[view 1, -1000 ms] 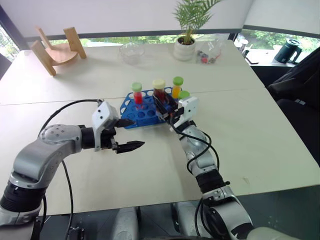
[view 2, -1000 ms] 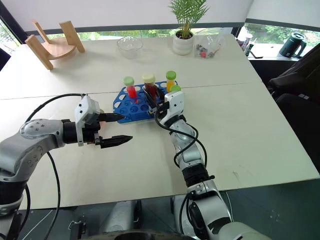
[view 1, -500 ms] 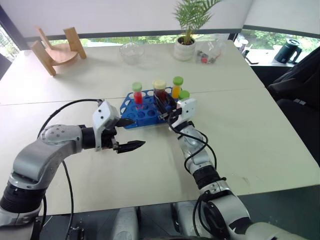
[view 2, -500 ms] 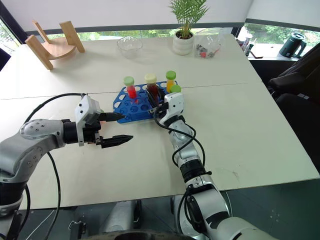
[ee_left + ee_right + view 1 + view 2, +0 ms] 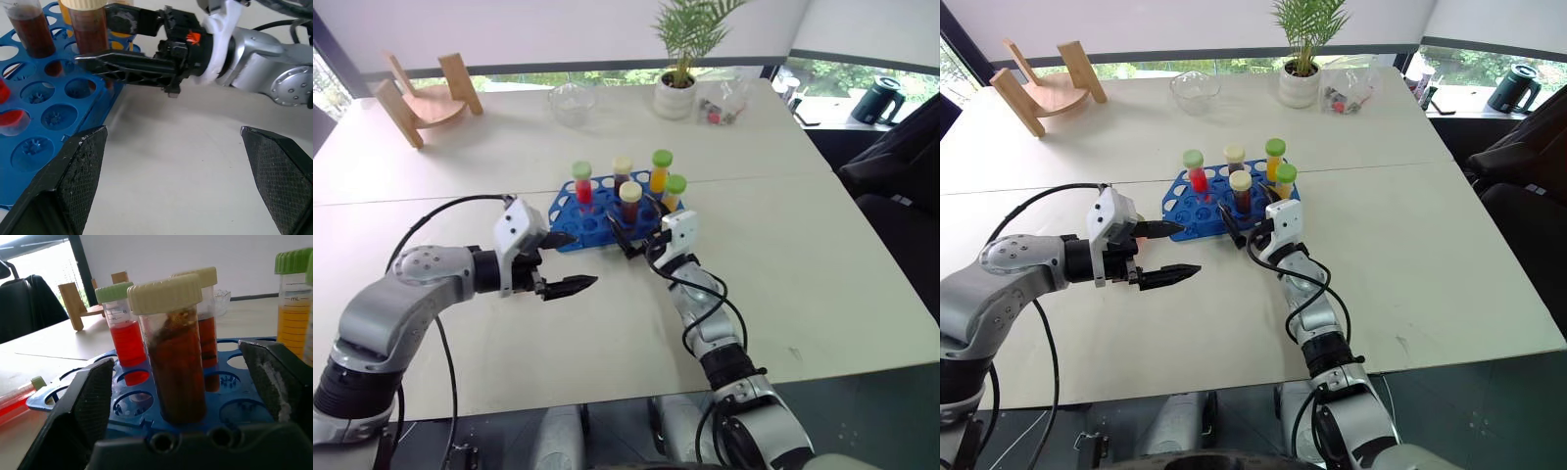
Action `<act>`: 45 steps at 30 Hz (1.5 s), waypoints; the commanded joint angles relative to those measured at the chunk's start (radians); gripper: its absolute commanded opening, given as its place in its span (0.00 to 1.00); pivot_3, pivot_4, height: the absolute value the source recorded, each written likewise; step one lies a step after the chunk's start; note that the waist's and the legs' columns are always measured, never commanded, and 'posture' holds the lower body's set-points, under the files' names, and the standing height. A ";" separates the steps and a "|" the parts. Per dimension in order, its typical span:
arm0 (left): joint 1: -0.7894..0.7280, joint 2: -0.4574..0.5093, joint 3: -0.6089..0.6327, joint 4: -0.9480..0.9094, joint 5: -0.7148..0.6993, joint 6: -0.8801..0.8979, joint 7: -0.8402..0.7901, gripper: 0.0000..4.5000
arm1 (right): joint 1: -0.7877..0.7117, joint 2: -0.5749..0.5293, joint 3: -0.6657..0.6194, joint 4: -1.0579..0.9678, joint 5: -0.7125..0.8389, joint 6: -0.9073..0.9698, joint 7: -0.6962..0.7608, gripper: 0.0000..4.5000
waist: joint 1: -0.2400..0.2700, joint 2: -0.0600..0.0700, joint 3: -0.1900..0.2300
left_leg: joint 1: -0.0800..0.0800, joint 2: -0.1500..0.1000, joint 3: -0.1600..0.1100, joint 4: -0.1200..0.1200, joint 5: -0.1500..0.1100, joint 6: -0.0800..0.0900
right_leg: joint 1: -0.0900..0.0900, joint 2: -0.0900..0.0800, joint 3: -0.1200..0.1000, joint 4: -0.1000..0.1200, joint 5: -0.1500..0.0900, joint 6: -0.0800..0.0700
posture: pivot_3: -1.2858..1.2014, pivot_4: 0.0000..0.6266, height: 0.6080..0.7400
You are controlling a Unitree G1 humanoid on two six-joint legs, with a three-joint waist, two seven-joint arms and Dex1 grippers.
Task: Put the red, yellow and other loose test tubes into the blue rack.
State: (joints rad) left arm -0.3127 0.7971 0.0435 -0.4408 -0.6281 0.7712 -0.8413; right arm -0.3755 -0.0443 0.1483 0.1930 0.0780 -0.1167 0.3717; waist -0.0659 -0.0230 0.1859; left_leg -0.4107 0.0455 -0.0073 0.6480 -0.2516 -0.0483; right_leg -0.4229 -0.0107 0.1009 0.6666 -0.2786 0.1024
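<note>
Right gripper [image 5: 1246, 217] jaws spread either side of racked cream-capped tube [image 5: 172, 350]; light, slick, rigid plastic, best pinched just under the cap.

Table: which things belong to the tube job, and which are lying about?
Job: bright blue holed plastic rack; capped clear tubes standing in it; red-liquid tube lying beside it.
Lying about: bent wooden stand; glass bowl; potted palm; black kettle.
</note>
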 commanded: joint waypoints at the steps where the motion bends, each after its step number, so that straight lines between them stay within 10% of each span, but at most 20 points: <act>1: -0.052 0.029 0.060 0.017 0.008 0.032 0.041 1.00 | 0.059 -0.133 0.036 -0.392 0.115 0.348 0.127 0.99 | 0.004 0.000 0.000 | 0.000 0.000 0.000 0.000 0.000 0.000 | 0.000 0.000 0.000 0.000 0.000 0.000 | 0.52 0.24 1.00; 5: -0.162 0.128 0.023 0.116 0.041 0.143 0.035 1.00 | 0.017 -0.429 0.007 -0.702 0.342 0.706 0.345 0.99 | 0.000 0.000 0.000 | 0.000 0.000 0.000 0.001 0.000 0.000 | 0.000 0.000 0.000 0.000 0.000 0.000 | 0.52 0.24 1.00; 11: -0.352 0.230 -0.149 0.339 0.166 0.209 -0.036 1.00 | -0.131 -0.693 -0.012 -0.701 0.409 0.727 0.615 0.99 | -0.002 0.000 0.001 | 0.003 0.000 -0.001 0.000 0.000 0.000 | 0.003 0.002 0.000 -0.001 0.000 0.000 | 0.52 0.24 1.00; 30: -0.701 0.025 -0.441 0.936 0.405 0.375 -0.118 1.00 | -0.180 -0.715 -0.028 -0.732 0.403 0.718 0.617 0.99 | 0.020 -0.001 0.002 | -0.002 -0.001 0.000 0.002 -0.001 0.001 | -0.001 0.001 0.000 -0.001 -0.001 0.001 | 0.52 0.24 1.00; 38: -0.702 -0.034 -0.416 1.029 0.468 0.318 -0.103 0.25 | -0.160 -0.718 -0.050 -0.757 0.421 0.732 0.583 1.00 | 0.024 -0.001 0.001 | -0.002 -0.001 0.000 0.003 -0.001 0.001 | 0.000 0.000 0.000 0.000 -0.001 0.001 | 0.52 0.24 1.00; 45: -0.715 -0.031 -0.190 0.903 0.336 0.277 -0.157 0.19 | -0.143 -0.721 -0.063 -0.754 0.420 0.734 0.561 1.00 | 0.026 -0.002 0.002 | -0.002 -0.001 0.000 0.003 0.000 0.001 | 0.000 0.000 -0.001 0.000 0.000 0.001 | 0.52 0.24 1.00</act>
State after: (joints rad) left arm -0.9882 0.7572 -0.2588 0.5576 -0.2216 1.0752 -0.9659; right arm -0.5163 -0.7617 0.1279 -0.5283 0.4870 0.6262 0.9431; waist -0.0395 -0.0251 0.1877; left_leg -0.4135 0.0447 -0.0082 0.6514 -0.2520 -0.0470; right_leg -0.4237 -0.0103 0.0999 0.6667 -0.2791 0.1034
